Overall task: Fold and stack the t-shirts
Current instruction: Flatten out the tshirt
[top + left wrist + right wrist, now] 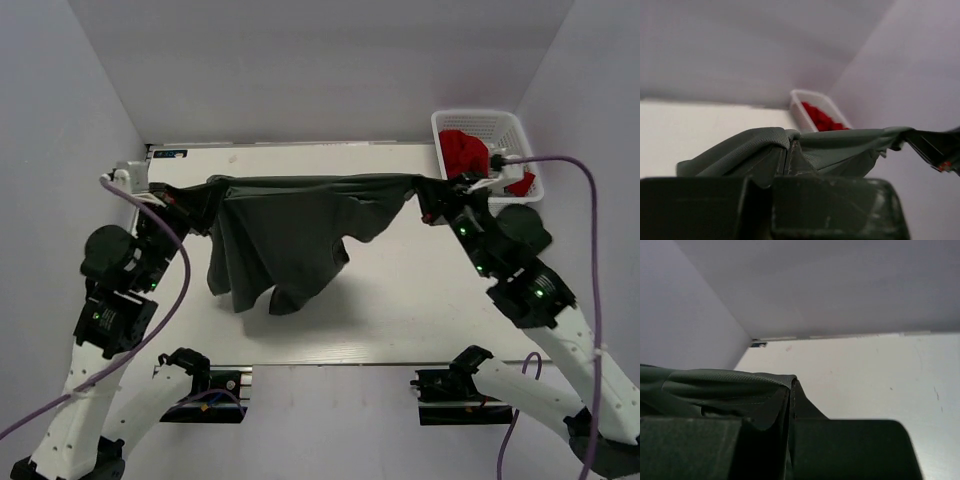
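Now left fingers [830, 205] and right fingers [850, 450] clamp the olive-grey t-shirt [285, 240] stretched aloft; next it probably needs laying flat on the tabletop [420, 300].

Soft, even overhead light fills the top view: the white table [420, 300] is bright without glare, and the olive-grey t-shirt [290, 240] casts a faint, blurred shadow toward 5 o'clock. In both wrist views the near fingers [835, 205] at 6 o'clock are dark and out of focus
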### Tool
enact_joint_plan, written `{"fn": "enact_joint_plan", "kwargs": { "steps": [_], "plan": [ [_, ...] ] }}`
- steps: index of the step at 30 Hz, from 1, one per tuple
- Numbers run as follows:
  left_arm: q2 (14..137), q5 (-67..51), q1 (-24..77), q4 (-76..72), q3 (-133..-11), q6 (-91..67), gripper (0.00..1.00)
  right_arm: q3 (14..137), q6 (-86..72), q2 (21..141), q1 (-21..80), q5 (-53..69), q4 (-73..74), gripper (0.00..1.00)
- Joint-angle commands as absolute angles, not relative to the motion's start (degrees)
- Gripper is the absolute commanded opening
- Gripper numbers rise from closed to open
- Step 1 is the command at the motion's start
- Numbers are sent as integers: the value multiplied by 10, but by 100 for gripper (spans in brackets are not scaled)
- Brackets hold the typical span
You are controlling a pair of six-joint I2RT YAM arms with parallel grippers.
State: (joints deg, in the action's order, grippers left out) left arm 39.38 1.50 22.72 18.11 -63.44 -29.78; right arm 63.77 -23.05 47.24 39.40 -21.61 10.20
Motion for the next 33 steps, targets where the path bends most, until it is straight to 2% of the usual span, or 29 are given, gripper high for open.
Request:
{"fn": "enact_joint_plan", "kwargs": {
  "steps": [1, 14, 22, 23, 24, 25, 27, 29, 31, 33],
  "plan": [
    [377, -79, 214, 158, -693, -266, 0, 684, -188, 424, 384, -180, 106, 0],
    [318, -145, 208, 177, -815, -288, 0, 816, -182, 359, 383, -12, 163, 0],
    [381, -131, 208, 163, -799, -309, 0, 804, -164, 398, 384, -102, 152, 0],
    [397, -121, 208, 155, -792, -309, 0, 801, -156, 438, 383, -125, 140, 0],
    [415, -112, 208, 155, -777, -309, 0, 799, -156, 457, 384, -214, 130, 0],
    [435, -85, 208, 149, -768, -309, 0, 793, -152, 476, 381, -242, 127, 0],
    [512, -47, 208, 142, -739, -309, 0, 793, -141, 578, 380, -339, 112, 0],
    [578, 25, 214, 142, -719, -315, 0, 805, -145, 667, 363, -360, 105, 0],
    [697, 53, 207, 135, -714, -322, 0, 833, -159, 753, 336, -377, 106, 0],
    [822, 77, 207, 127, -723, -322, 25, 864, -196, 870, 298, -328, 117, 0]
  ]
}}
